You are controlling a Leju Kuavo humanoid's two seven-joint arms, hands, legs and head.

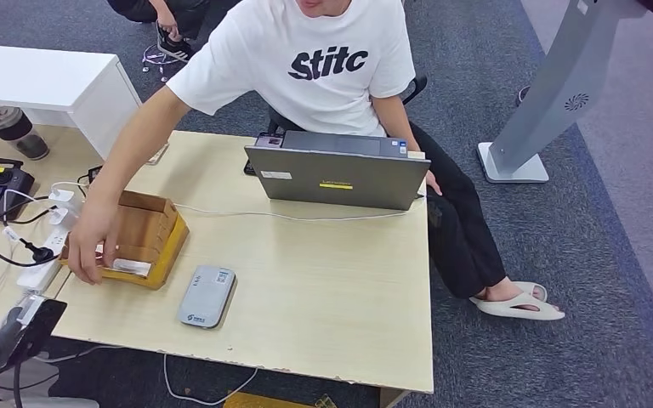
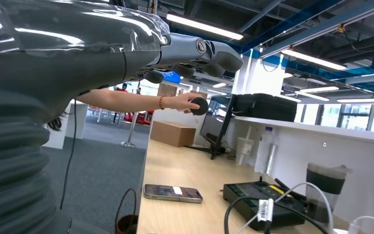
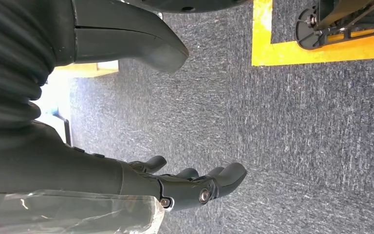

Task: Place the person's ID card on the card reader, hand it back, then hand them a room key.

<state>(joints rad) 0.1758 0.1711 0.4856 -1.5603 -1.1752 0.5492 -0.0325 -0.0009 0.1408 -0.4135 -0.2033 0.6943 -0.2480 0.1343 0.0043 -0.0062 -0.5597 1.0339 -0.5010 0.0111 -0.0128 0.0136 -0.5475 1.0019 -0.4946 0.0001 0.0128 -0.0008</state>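
Your left hand is held up high over the side desk. Its fingers are stretched out and a little apart, and it holds nothing. Your right hand hangs down over the grey carpet. Its fingers are a bit curled but spread, and it holds nothing too.

From your head view, the grey card reader lies flat on the table at about 7 o'clock, close to the front edge. Just beside it, at 9 o'clock from it, is a small cardboard box. The person's hand rests on the box's end. You can see a white card in the box, under the hand. A grey laptop stands at 12 o'clock.
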